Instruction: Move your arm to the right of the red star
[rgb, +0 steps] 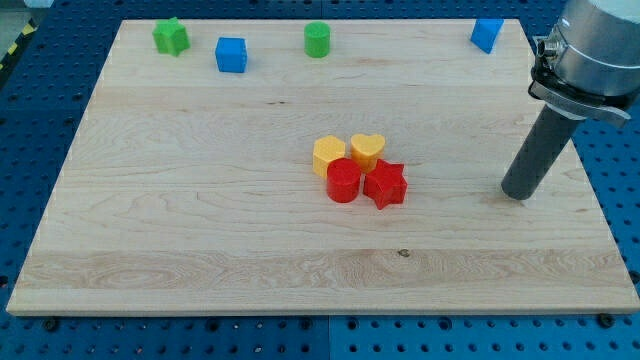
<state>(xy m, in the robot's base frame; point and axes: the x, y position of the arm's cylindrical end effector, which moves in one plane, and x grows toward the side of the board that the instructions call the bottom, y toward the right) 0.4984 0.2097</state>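
Note:
The red star (385, 184) lies near the middle of the wooden board (200, 220), at the right end of a tight cluster. It touches a red cylinder (343, 181) on its left and a yellow heart (367, 150) above it. A yellow hexagon (328, 155) sits at the cluster's upper left. My tip (516, 194) rests on the board well to the right of the red star, at about the same height in the view, with a wide gap between them.
Along the view's top edge of the board stand a green star (171, 37), a blue cube (231, 54), a green cylinder (317, 40) and a second blue block (487, 34). The board's right edge is close to my tip.

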